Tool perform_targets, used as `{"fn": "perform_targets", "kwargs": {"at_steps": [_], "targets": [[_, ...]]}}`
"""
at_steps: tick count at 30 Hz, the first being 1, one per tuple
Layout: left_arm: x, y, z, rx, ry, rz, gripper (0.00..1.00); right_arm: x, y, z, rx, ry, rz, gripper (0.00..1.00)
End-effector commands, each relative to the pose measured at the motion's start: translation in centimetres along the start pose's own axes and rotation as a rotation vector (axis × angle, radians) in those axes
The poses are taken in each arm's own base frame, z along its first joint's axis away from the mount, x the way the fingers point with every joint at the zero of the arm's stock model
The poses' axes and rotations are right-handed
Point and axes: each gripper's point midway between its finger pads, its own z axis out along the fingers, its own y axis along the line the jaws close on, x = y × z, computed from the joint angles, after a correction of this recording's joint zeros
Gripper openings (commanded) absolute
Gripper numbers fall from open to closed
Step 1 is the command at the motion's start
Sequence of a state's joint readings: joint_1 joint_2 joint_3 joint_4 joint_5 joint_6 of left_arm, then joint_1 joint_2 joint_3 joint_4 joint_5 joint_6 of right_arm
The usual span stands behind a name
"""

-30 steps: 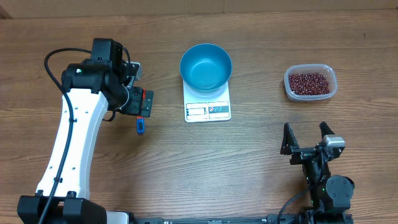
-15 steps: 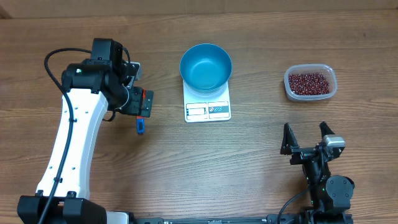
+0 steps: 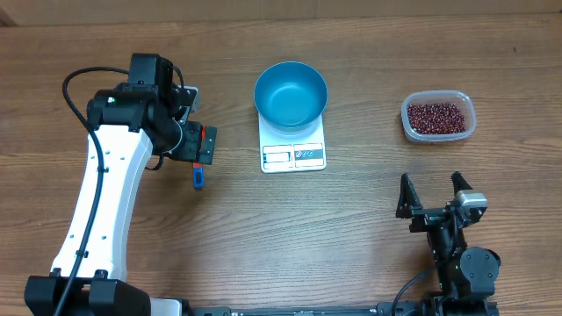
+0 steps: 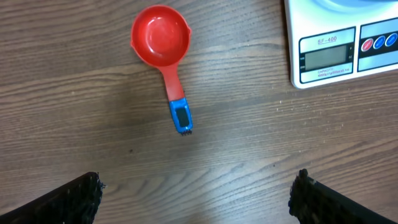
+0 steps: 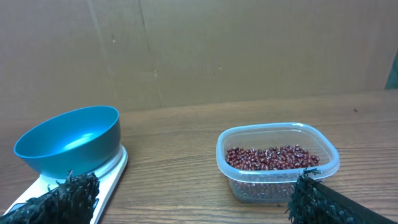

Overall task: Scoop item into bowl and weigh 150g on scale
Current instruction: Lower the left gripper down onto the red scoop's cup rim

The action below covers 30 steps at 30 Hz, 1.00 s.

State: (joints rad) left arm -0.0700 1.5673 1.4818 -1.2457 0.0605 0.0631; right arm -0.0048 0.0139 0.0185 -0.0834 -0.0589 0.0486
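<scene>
Beans (image 3: 436,116): loose dark red heap in a clear tub (image 3: 466,132), well to the right of the scale (image 3: 293,151); none yet in the bowl. Bowl (image 3: 291,95): blue, empty, seated on the far part of the scale, display and buttons left uncovered; display reading too small to tell. Scoop (image 4: 160,43): red cup with a blue-tipped handle, flat on the table (image 3: 263,237), just left of the scale and touching nothing. Left claw (image 4: 196,198): spread wide, empty, hanging above the scoop with the handle lying between its fingers' lines. Right claw (image 3: 430,197): spread wide, empty, on the near side of the scale and to its right, facing the tub. Hazards, as judged: the handle is thin and lies flat, so a shallow descent may close on air, and a deep one may press the fingers into the wood or skid the scoop aside. The bowl and scale sit between scoop and tub, so a low carry could nudge the bowl and upset the reading. The light tub may slide under digging unless braced. Beans may spill in transit; an overfull scoop could overshoot the target weight.
</scene>
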Motion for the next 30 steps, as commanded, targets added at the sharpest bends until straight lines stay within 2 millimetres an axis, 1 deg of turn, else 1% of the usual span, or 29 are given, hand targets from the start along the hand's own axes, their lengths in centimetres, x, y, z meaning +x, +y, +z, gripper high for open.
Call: {"fn": "perform_targets", "kwargs": {"at_steps": [1, 7, 15, 23, 30], "targets": [[-1.0, 0.0, -0.6, 0.007, -0.034, 0.026, 1.0, 0.2, -0.1, 0.0, 0.007, -0.003, 0.004, 1.0], [-1.4, 0.1, -0.4, 0.006, -0.042, 0.025, 1.0, 0.2, -0.1, 0.0, 0.007, -0.003, 0.004, 1.0], [-1.3, 0.7, 1.3, 0.006, 0.009, 0.008, 1.0, 0.2, -0.1, 0.0, 0.007, -0.003, 0.004, 1.0], [-1.0, 2.2, 3.1, 0.003, 0.061, -0.036, 0.99, 0.2, -0.1, 0.0, 0.007, -0.003, 0.004, 1.0], [-0.8, 4.2, 3.2, -0.007, 0.064, -0.061, 1.0, 0.2, -0.1, 0.0, 0.007, -0.003, 0.004, 1.0]]}}
